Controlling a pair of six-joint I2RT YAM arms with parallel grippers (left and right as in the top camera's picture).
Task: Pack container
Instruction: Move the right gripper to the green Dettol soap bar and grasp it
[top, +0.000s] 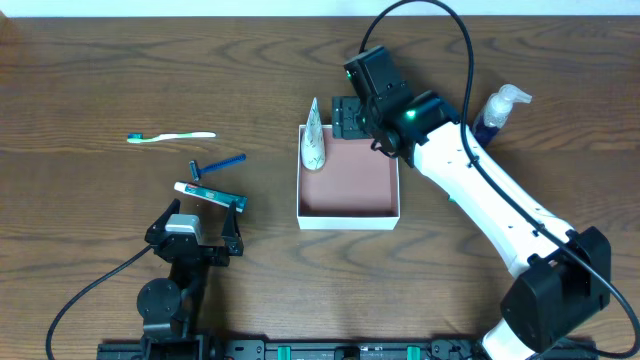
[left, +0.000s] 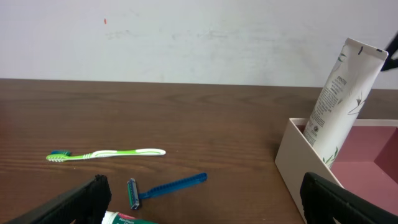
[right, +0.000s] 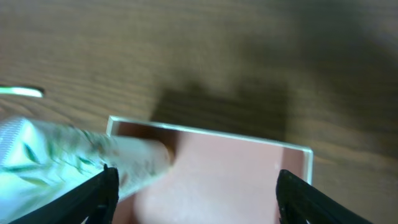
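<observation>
Right gripper (right: 196, 180) fingers stand wide apart and empty, above the 12 o'clock edge of the container (top: 348, 212). It sits near the centre of the table (top: 100, 60); a white tube (top: 314, 140) leans in its 10 o'clock corner. Left gripper (left: 202, 190) fingers spread wide, empty, at 8 o'clock of it.

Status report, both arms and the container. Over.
Left pincer open, raised beside toothpaste box. Right pincer open, over back edge of container. It holds one white tube, leaning at its wall. Outside: toothbrush, razor; none blocking.
</observation>
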